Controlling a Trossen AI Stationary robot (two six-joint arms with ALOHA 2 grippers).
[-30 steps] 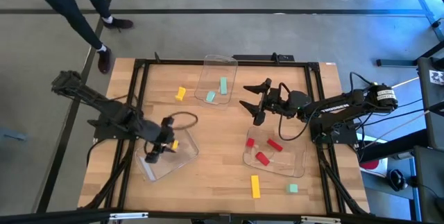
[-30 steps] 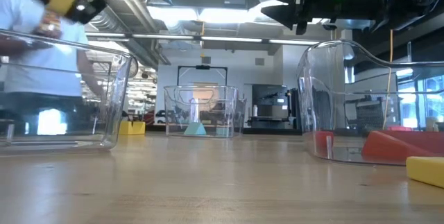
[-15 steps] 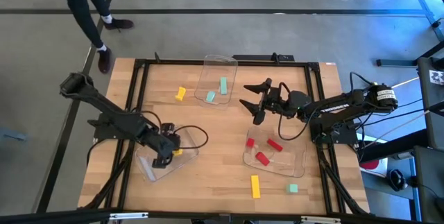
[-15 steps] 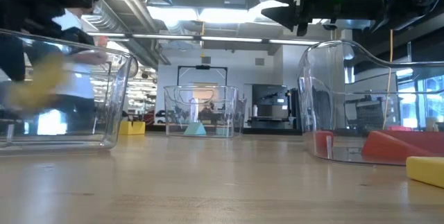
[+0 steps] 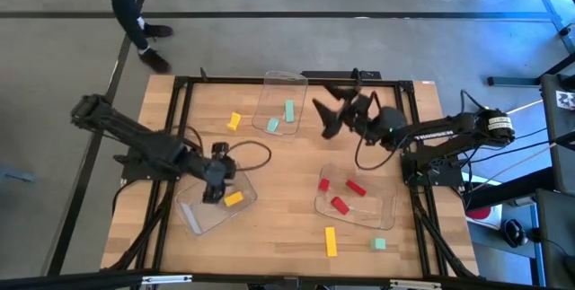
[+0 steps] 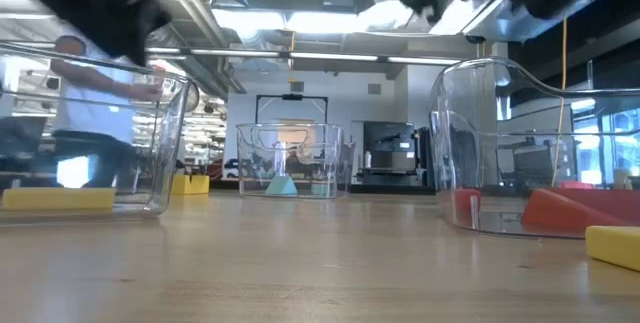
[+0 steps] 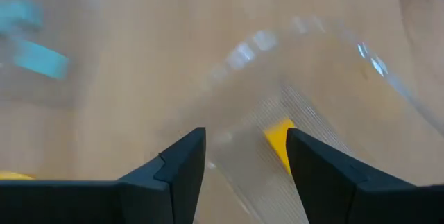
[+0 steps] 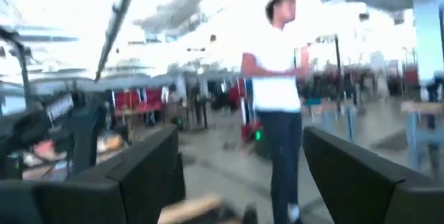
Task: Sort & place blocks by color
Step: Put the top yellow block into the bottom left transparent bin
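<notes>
My left gripper [image 5: 212, 185] hangs over the clear plastic tray [image 5: 193, 219], fingers [image 7: 182, 161] spread, nothing held; a small yellow block [image 5: 234, 198] lies in the tray just beside and below them. My right gripper [image 5: 329, 114] is raised near the far tray [image 5: 296, 80], jaws wide, empty. A person [image 8: 277, 92] stands beyond.

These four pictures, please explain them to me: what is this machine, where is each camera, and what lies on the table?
Two dark robot arms work at a wooden table. One camera looks down from above, one sits at table height, one rides on each wrist. The left gripper hangs open over a clear tray where a yellow block lies. The right gripper is open, empty, raised. Another tray holds mint blocks, a third red blocks. Loose pieces lie around.
</notes>
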